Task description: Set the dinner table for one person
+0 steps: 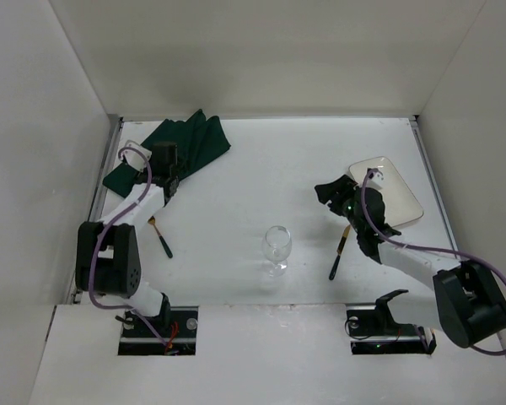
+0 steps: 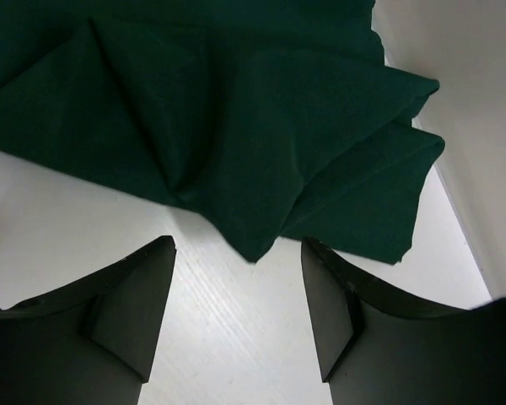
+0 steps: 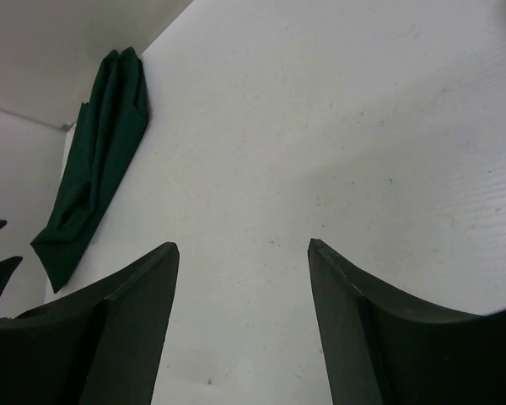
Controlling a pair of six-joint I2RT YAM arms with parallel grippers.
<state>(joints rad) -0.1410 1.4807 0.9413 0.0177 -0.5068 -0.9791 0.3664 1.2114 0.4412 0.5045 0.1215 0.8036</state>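
From the top camera, the dinner table (image 1: 278, 160) was seen spread white across the frame. The green cloth (image 1: 177, 148) was bunched at its far left corner, and the left gripper (image 1: 170, 171) was poised over the cloth's near edge. A wine glass (image 1: 277, 247) stood upright near the middle. A plate (image 1: 392, 190) lay to the right, with the right gripper (image 1: 331, 196) just beside it. One utensil (image 1: 161, 239) lay by the left arm and another (image 1: 339, 253) by the right.

On the left wrist view, the jaws were seen spread wide and empty. The green cloth (image 2: 236, 126) lay crumpled just ahead, not yet between them. For a clean pickup, it was judged, one fold or corner should be pinched low against the tabletop rather than the whole bundle.

On the right wrist view, the jaws were parted and nothing was held. Only the bare dinner table (image 3: 363, 126) was seen between them.
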